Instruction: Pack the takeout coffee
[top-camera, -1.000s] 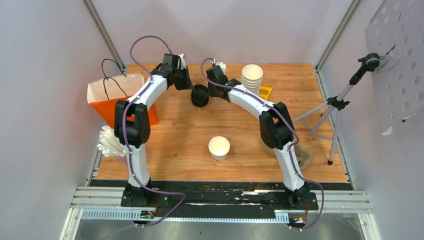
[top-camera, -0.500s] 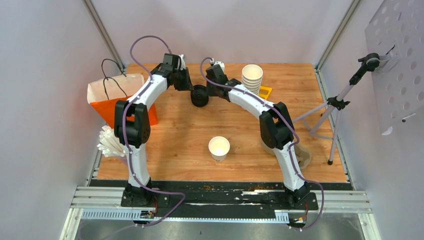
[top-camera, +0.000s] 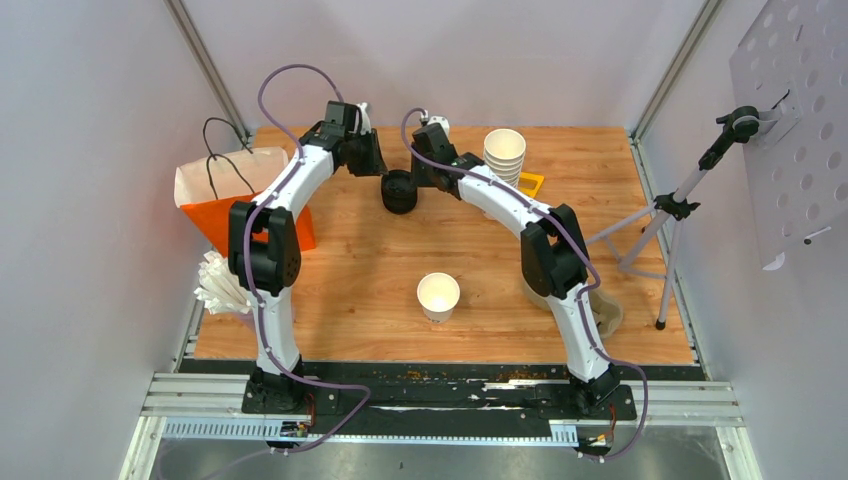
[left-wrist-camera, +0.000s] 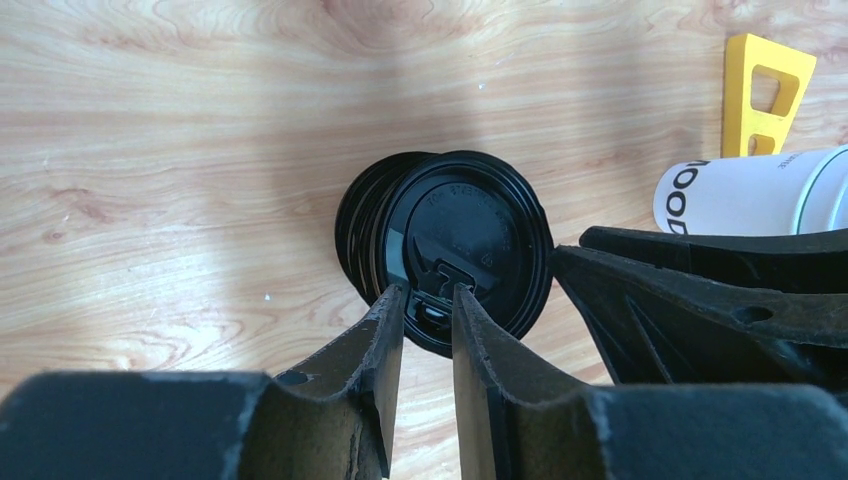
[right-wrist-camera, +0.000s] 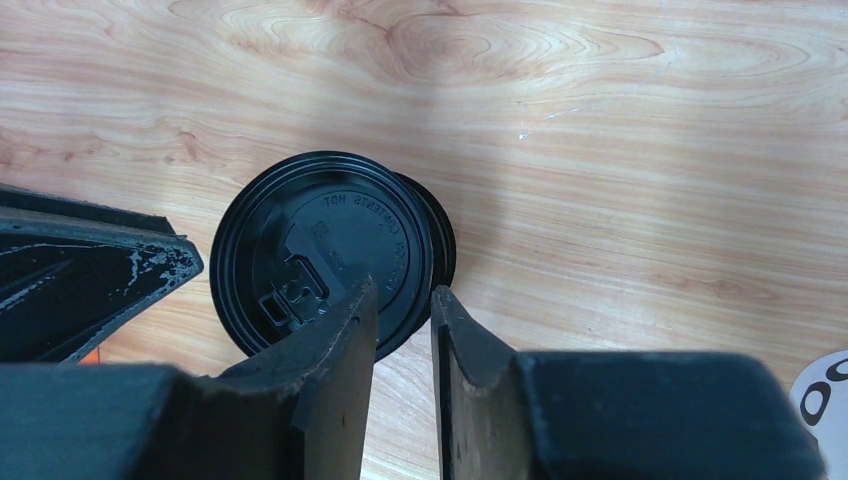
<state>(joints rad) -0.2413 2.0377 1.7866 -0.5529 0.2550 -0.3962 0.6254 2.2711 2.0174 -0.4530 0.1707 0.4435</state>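
No lidded takeout coffee cup shows in any view. A stack of black plastic lids (top-camera: 399, 191) rests on the wooden table (top-camera: 350, 290) near the back. My left gripper (top-camera: 378, 170) sits at its left side and my right gripper (top-camera: 424, 176) at its right. In the left wrist view the left gripper (left-wrist-camera: 428, 300) stands slightly open, its tips astride the near rim of the lids (left-wrist-camera: 450, 240). In the right wrist view the right gripper (right-wrist-camera: 402, 295) is slightly open over the lids' (right-wrist-camera: 320, 245) edge. A single lidless white cup (top-camera: 438, 296) stands mid-table.
An orange paper bag (top-camera: 235, 205) stands open at the left edge. A tall stack of nested white cups (top-camera: 504, 157) and a yellow piece (top-camera: 530, 183) sit behind the right arm. White bundled items (top-camera: 215, 283) lie at the left. A tripod (top-camera: 660, 220) stands at the right.
Both grippers were shut at the lid stack and have opened a little. Both wrists have drawn slightly back from the lids, which stay on the table.
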